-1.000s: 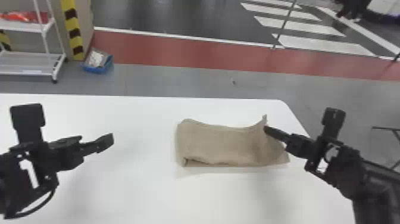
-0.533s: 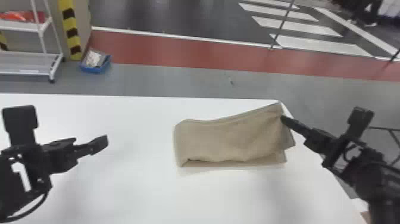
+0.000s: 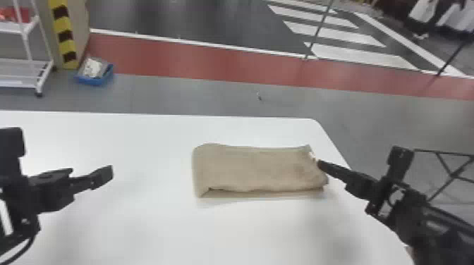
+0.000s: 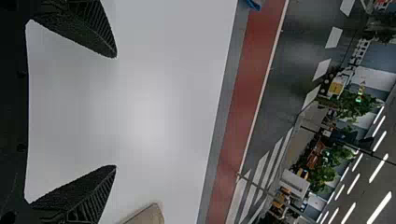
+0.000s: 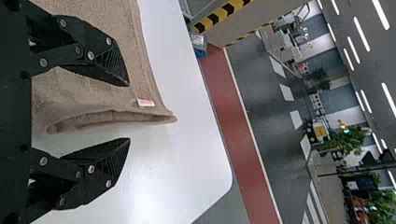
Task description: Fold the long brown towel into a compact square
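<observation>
The brown towel (image 3: 261,169) lies folded in a long flat rectangle on the right part of the table, its layers showing along the near edge. At its right end is my right gripper (image 3: 319,165); in the right wrist view that gripper (image 5: 128,112) stands open, with the end of the towel (image 5: 100,98) and a small white tag between and beneath its fingers, not gripped. My left gripper (image 3: 112,172) is over the table, left of the towel and apart from it. In the left wrist view the same gripper (image 4: 116,111) is open around nothing, a towel corner (image 4: 148,215) beyond it.
The white table (image 3: 148,225) has its rounded far right corner just beyond the towel. Past it on the floor are a blue bin (image 3: 93,72) and a white rack (image 3: 26,56) at the left. A black metal frame (image 3: 449,172) stands right of the table.
The towel's right end, held raised by my right gripper half a second ago, has dropped flat and is released. The right gripper has moved outward to the right; my left one has shifted slightly left.
</observation>
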